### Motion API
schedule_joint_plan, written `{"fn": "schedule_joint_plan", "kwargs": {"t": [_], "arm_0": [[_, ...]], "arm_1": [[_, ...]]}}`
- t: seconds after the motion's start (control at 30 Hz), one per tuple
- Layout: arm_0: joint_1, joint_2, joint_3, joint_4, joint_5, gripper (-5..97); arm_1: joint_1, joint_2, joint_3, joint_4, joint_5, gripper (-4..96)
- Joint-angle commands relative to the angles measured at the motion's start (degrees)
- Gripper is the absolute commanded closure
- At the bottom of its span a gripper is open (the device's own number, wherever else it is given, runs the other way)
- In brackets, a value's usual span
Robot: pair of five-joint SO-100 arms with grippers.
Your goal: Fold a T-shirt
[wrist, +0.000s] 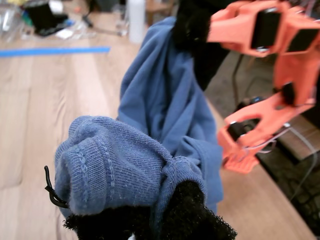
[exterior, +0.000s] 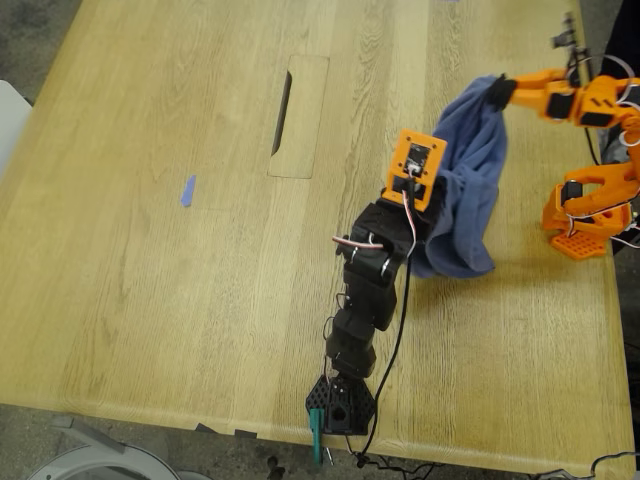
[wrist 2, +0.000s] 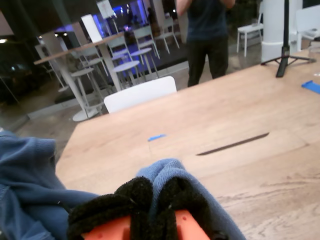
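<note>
Both pincers, first [exterior: 437, 205] and second [exterior: 498, 93], clamped on bunched T-shirt [exterior: 470, 180] between them.

T-shirt [exterior: 470, 190] seen slate-blue, plain, no print shown. Table [exterior: 150, 300] pale wood grain. Tape strip [exterior: 187, 190] blue. One arm [exterior: 590, 150] orange, other arm [exterior: 370, 290] black with orange head.
</note>
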Motion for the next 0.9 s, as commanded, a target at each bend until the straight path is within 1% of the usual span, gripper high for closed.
{"fn": "schedule_joint_plan", "kwargs": {"t": [0.0,0.33,0.5,0.63,0.87], "arm_0": [[-3.69,8.53,10.2,2.99,-0.26,92],[-12.22,26.89,42.89,-0.97,0.09,92],[-17.4,35.07,55.28,-4.13,0.18,92],[-20.65,39.64,64.86,-10.02,0.35,92],[-27.07,46.49,82.97,-25.84,0.62,92]], "arm_1": [[0.26,0.79,3.69,-4.66,0.53,88.1],[3.43,0.18,20.13,-22.68,1.32,87.9],[5.98,-1.93,26.1,-29.97,1.32,87.5],[8.17,-6.94,28.13,-37.09,1.23,87.3],[11.6,-17.58,27.77,-47.29,1.05,87.4]]}}
